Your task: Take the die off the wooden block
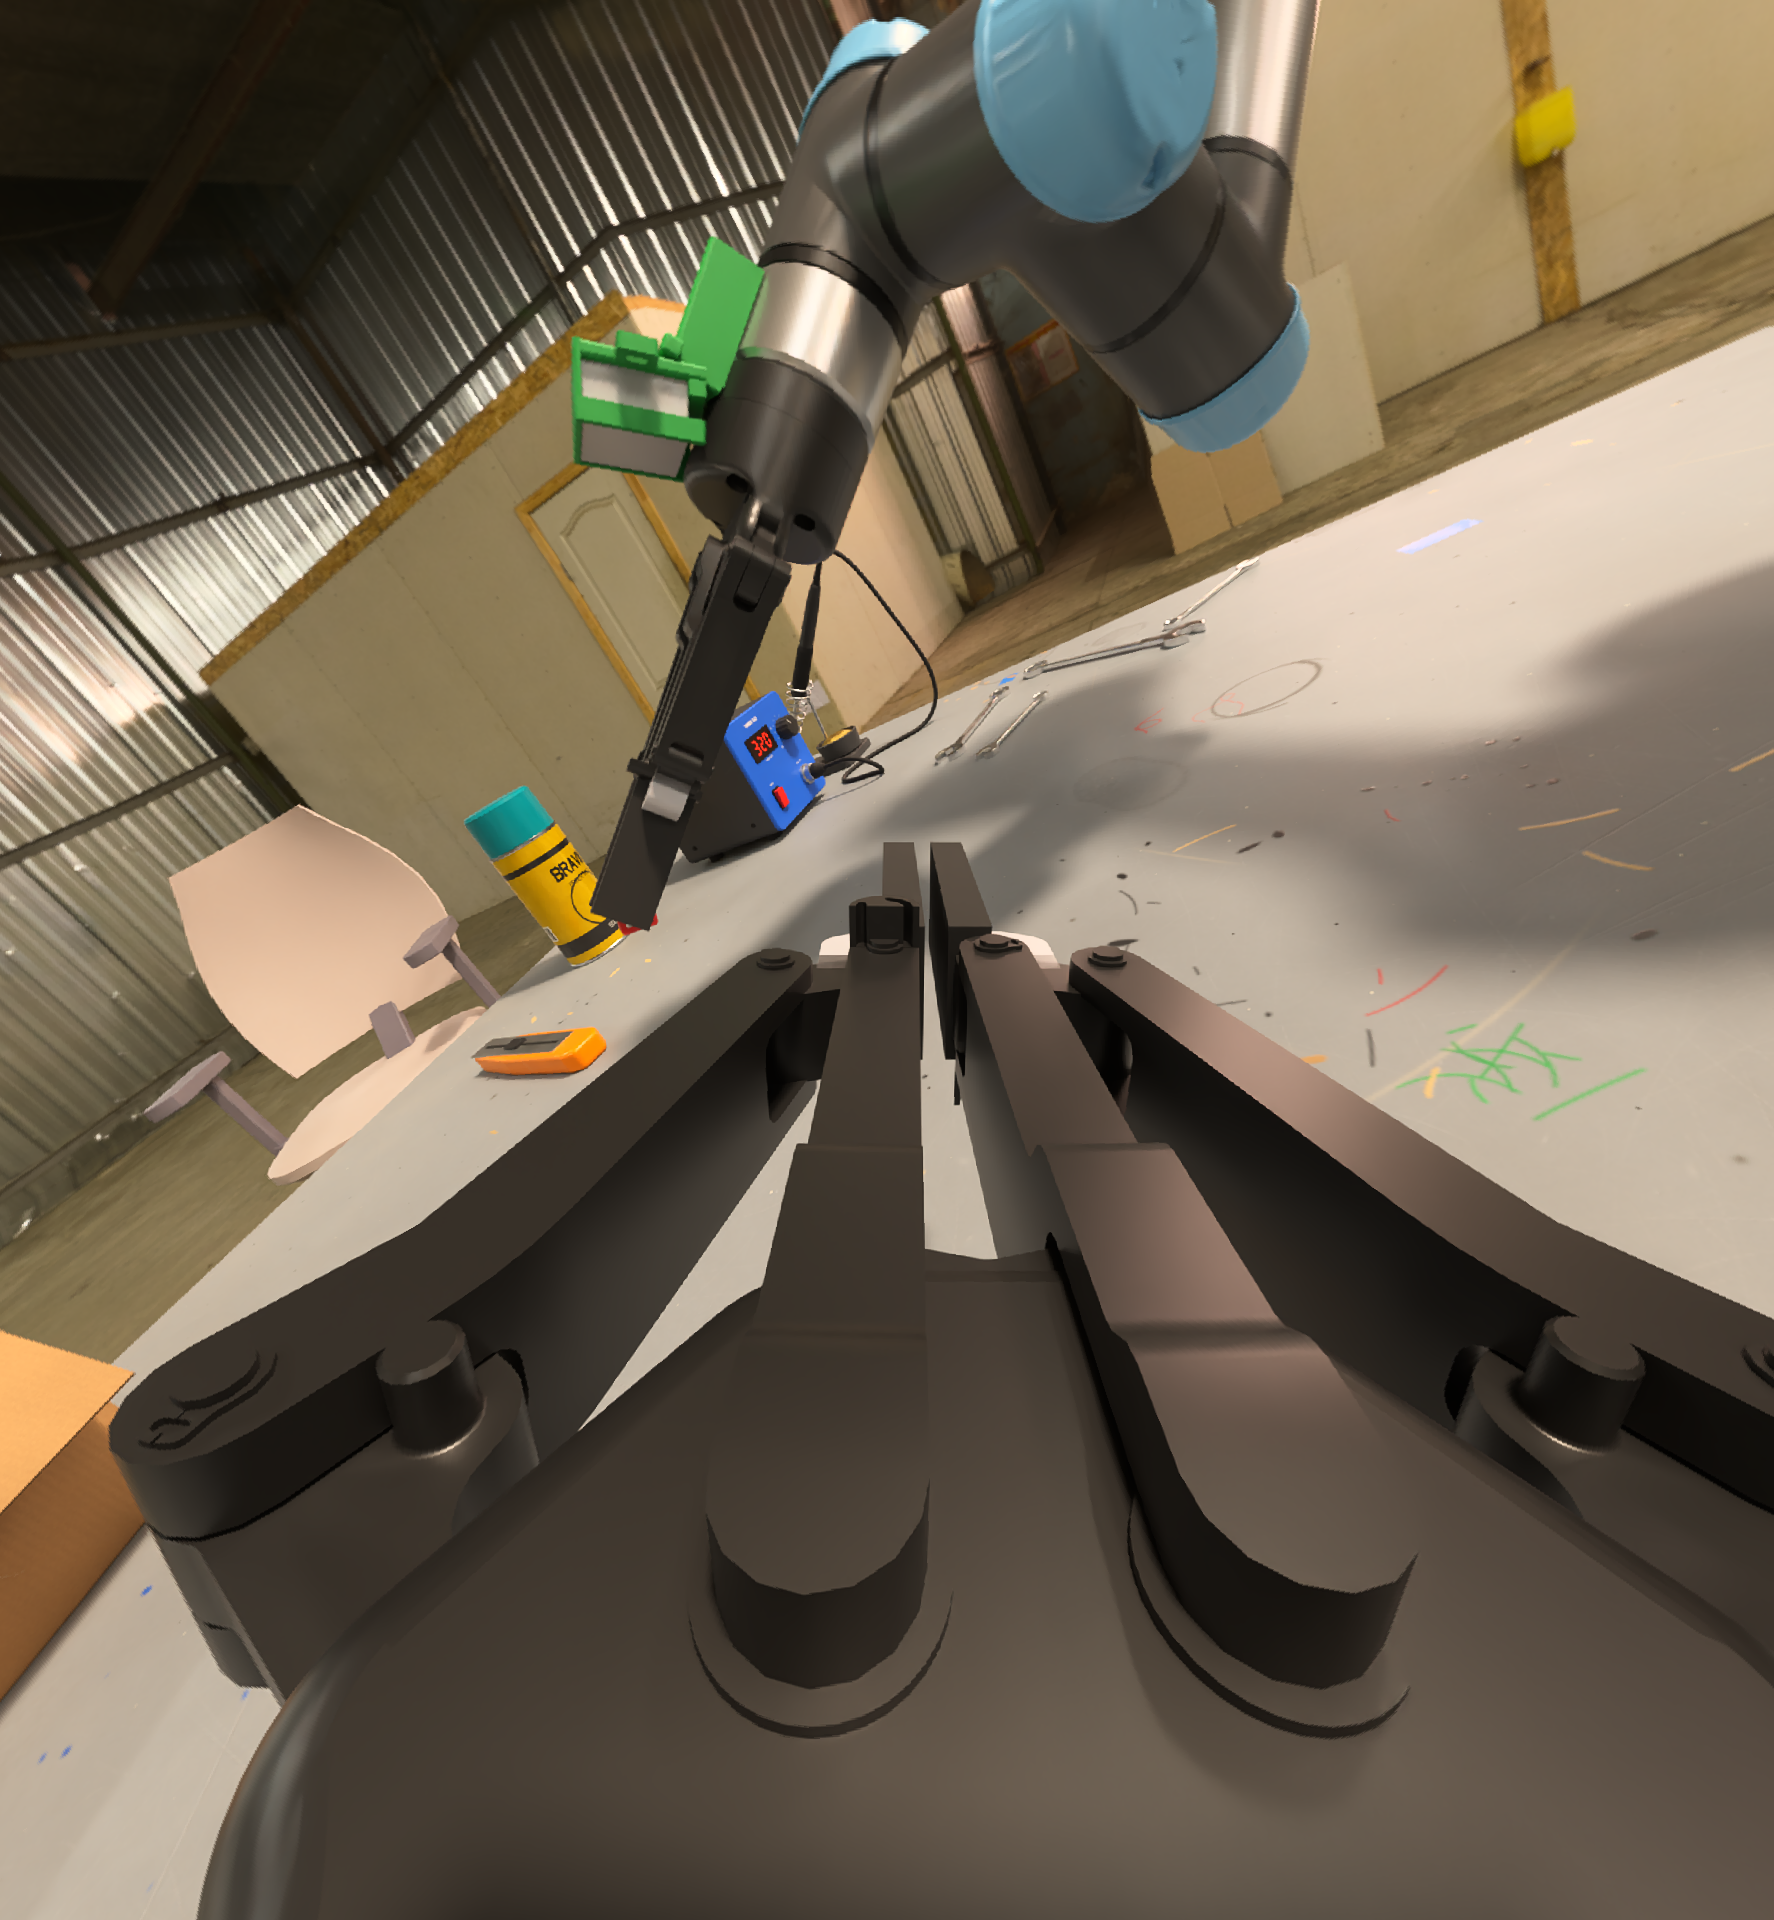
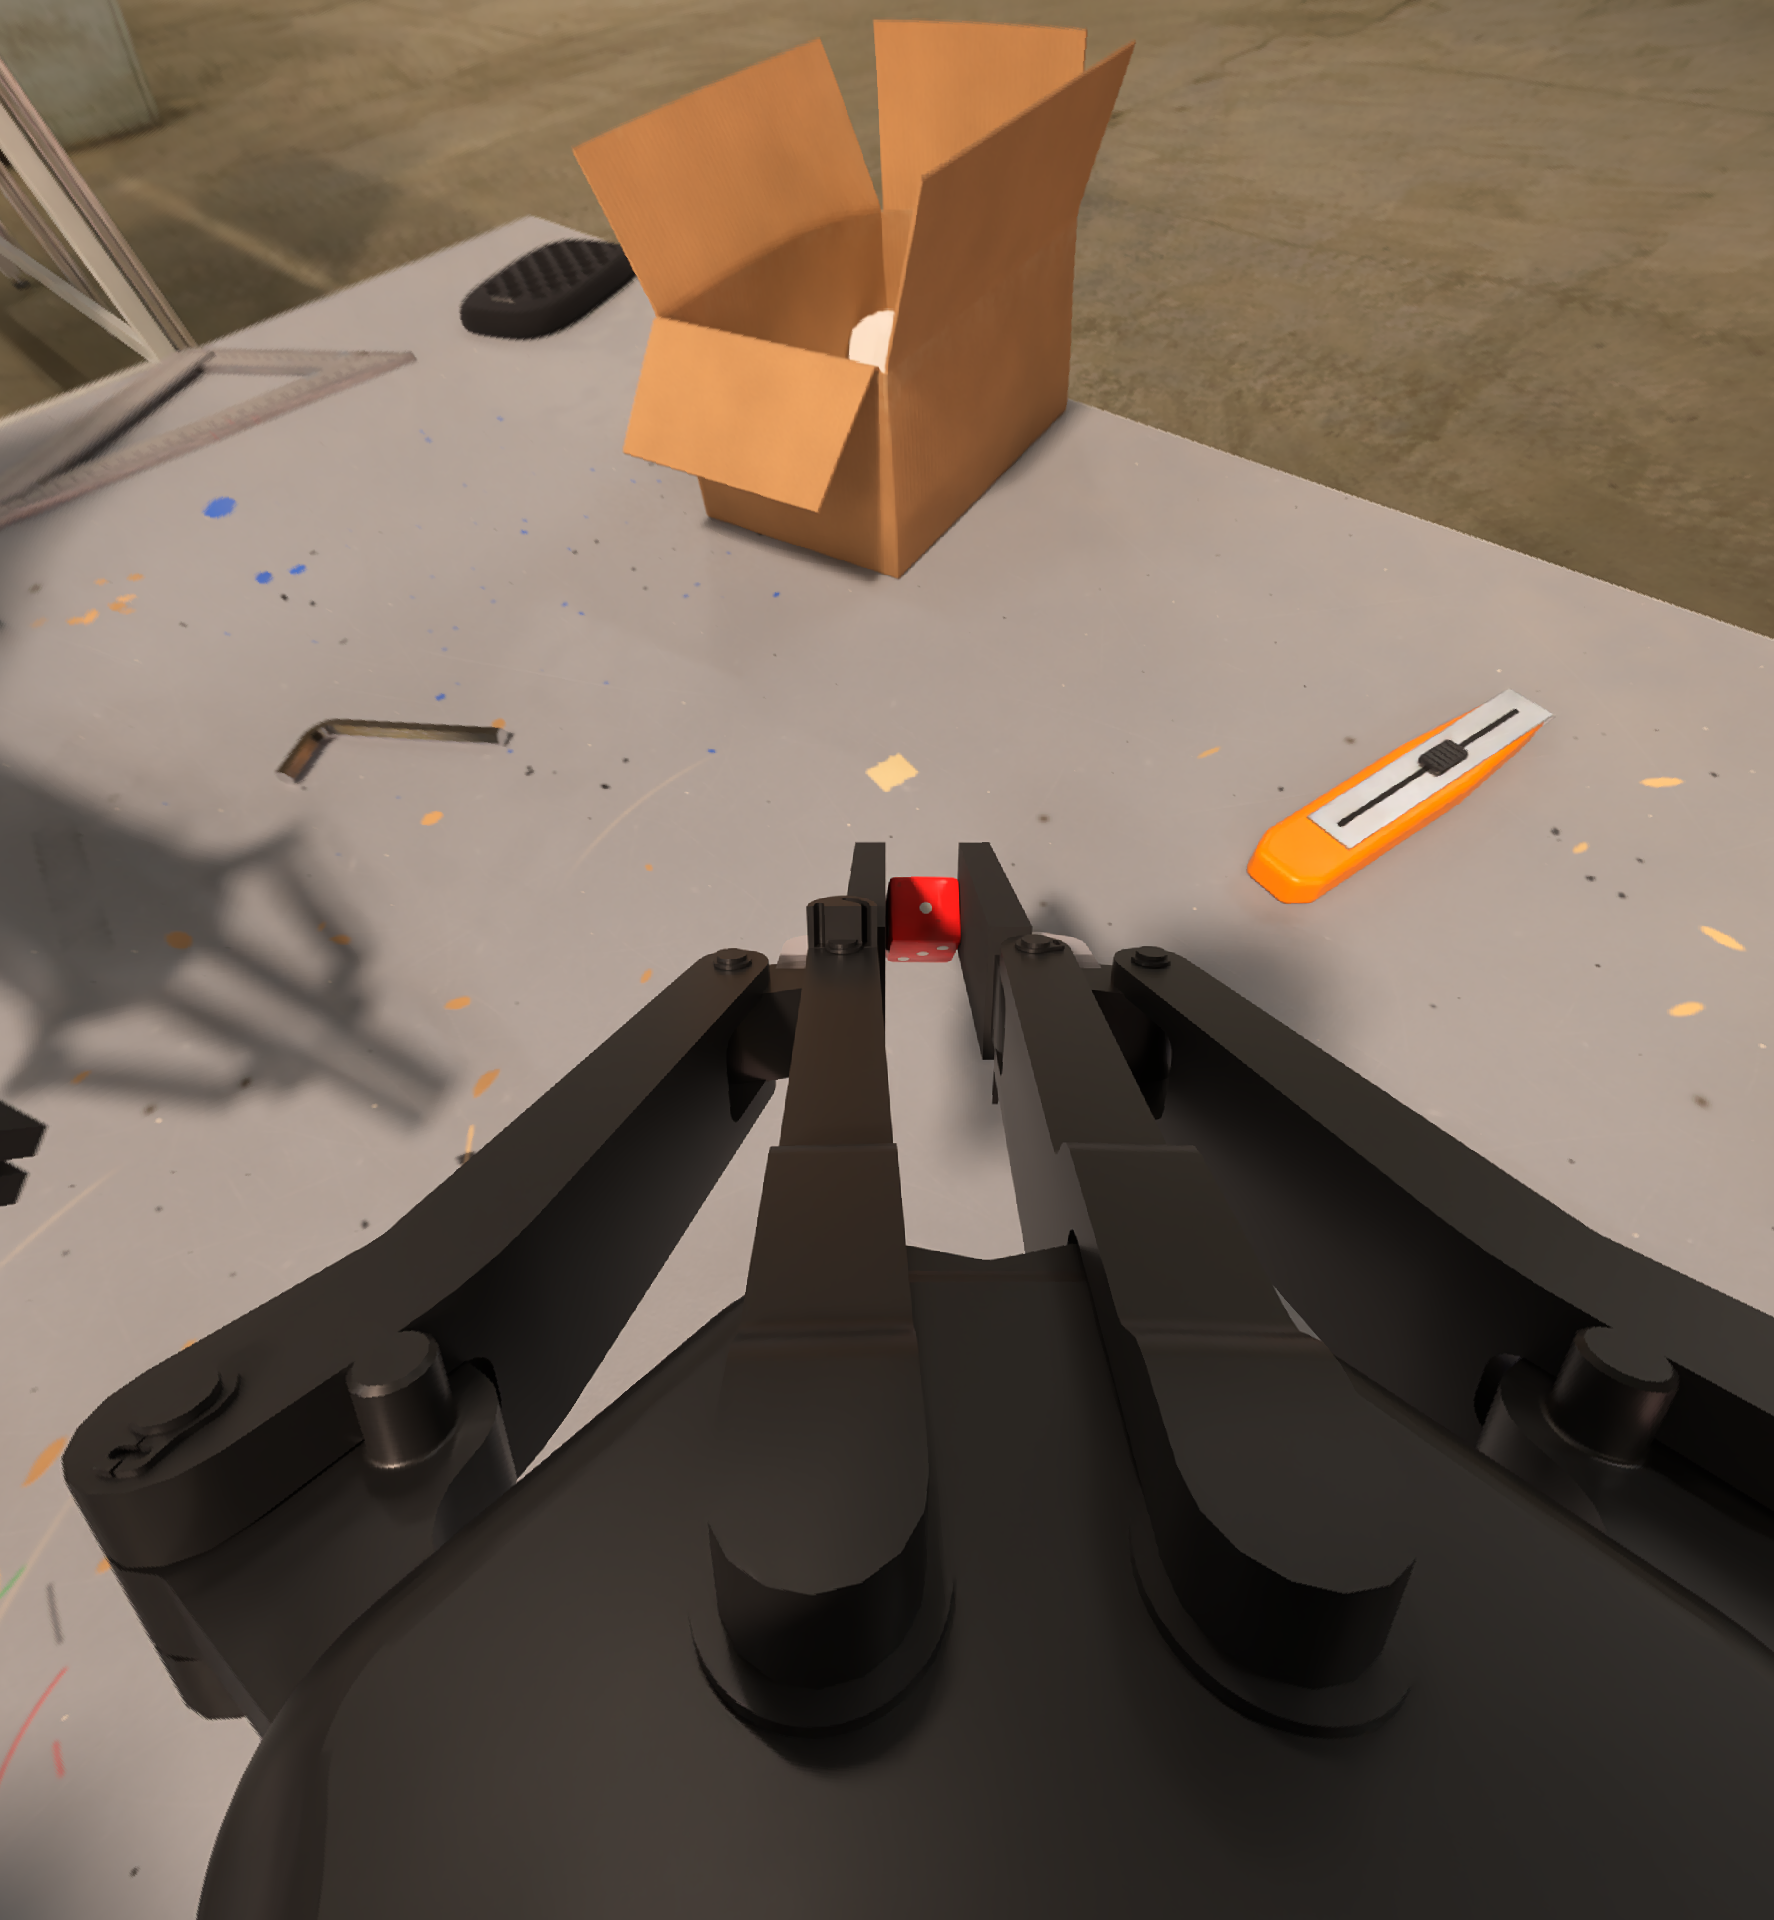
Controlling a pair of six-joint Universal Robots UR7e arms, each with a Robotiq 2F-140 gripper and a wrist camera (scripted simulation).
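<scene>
Right gripper [image 2: 922,883] nearest the lens in right wrist view, narrowed onto the red die [image 2: 922,914], pads pressing both side faces, die pinched at the very tips. Held clear of the desk [image 2: 1122,644], apparently; no wooden block visible in either view, so lift-off from it looks done, judged from the frames only. One-pip face toward the camera, a multi-pip face below it. A cube, so no long axis to align; grip line runs left to right across the die.

Key relation: die sits dead centre between the right fingertips, straight ahead along the fingers, so next move depends only on where to put it down. Bare desk directly beneath and ahead. Orange utility knife [image 2: 1392,800] off to the right, well apart. Open cardboard box [image 2: 862,416] farther ahead near the desk edge. Hex key [image 2: 395,740] off to the left.

Left gripper [image 1: 922,883] closed almost fully, only a slit between the pads, nothing held. From left wrist view, right arm reaches down ahead and to the left, a speck of red die [image 1: 640,925] at its tip, close to the yellow spray can [image 1: 550,873]. Blue soldering station [image 1: 769,769] behind. Right arm plainly the one on the die; left idle and well apart.

Risk, as a guess: shallow tip pinch, die could twist out on a fast move.
</scene>
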